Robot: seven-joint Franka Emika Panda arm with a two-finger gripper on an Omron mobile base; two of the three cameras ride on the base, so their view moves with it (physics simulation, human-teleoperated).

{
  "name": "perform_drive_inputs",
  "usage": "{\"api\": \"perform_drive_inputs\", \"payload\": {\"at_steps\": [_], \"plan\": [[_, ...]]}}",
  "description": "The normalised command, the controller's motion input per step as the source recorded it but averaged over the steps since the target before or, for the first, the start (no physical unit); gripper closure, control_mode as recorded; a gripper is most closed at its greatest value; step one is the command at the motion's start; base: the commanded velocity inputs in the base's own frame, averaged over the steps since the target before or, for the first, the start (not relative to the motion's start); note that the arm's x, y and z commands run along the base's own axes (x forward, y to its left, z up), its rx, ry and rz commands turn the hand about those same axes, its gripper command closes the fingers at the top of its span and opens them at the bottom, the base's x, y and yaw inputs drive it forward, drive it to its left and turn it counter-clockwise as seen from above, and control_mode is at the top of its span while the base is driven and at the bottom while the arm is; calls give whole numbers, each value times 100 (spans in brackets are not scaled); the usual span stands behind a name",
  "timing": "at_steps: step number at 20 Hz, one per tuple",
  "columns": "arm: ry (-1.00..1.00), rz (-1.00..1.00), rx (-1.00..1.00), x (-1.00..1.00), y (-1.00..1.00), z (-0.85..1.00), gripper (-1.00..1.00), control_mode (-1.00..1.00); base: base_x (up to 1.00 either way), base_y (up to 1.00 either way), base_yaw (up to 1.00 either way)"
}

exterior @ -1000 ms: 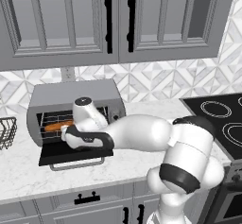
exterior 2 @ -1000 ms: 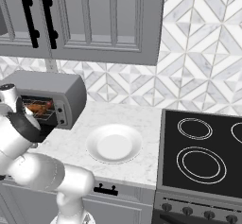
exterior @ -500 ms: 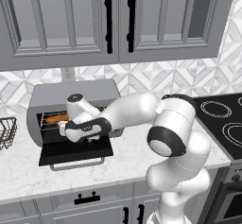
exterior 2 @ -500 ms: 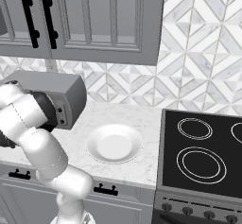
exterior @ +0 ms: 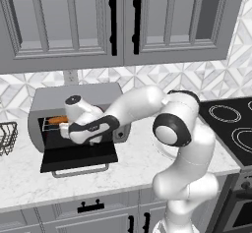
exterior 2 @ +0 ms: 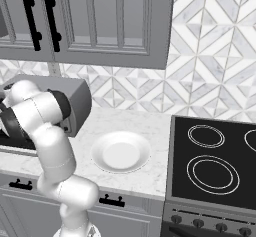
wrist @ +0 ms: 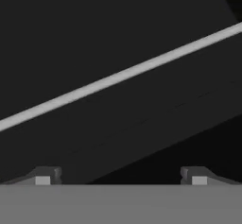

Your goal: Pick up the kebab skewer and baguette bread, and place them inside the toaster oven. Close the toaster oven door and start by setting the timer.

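The toaster oven [exterior: 98, 97] stands on the counter at the left, and its door [exterior: 78, 156] hangs open, flat in front of it. Part of the orange-brown baguette bread [exterior: 57, 120] lies on the rack inside. My white hand [exterior: 82, 125] hovers over the door at the oven's mouth and covers much of the opening. The kebab skewer is hidden. In the hand view my gripper [wrist: 120, 176] is open, its two tips far apart with nothing between them. They face a dark surface crossed by a pale slanted bar [wrist: 118, 76]. From the right, the arm covers the toaster oven [exterior 2: 75, 101].
A white plate [exterior 2: 120, 151] lies on the marble counter [exterior: 29, 178] to the right of the oven. A black stove top [exterior 2: 215, 156] is at the far right. A wire basket [exterior: 6, 137] stands at the left edge. Grey wall cabinets [exterior: 123, 20] hang overhead.
The arm has swung left and its elbow has risen, bringing the hand closer to the oven's opening. The baguette bread has stayed on the rack. The gripper has stayed open.
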Motion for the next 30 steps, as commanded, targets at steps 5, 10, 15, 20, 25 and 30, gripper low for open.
{"api": "perform_drive_inputs", "payload": {"at_steps": [5,10,15,20,25,30], "plan": [[0,0,0,-88,0,18,-100,-100,0,0,0],[0,7,0,-100,0,18,-100,-100,0,0,0],[2,10,0,-82,-8,-18,-100,-100,0,0,0],[3,0,0,-34,0,-33,-100,-100,0,0,0],[4,0,0,6,0,-31,-100,-100,0,0,0],[5,0,0,0,0,-23,-100,-100,0,0,0]]}}
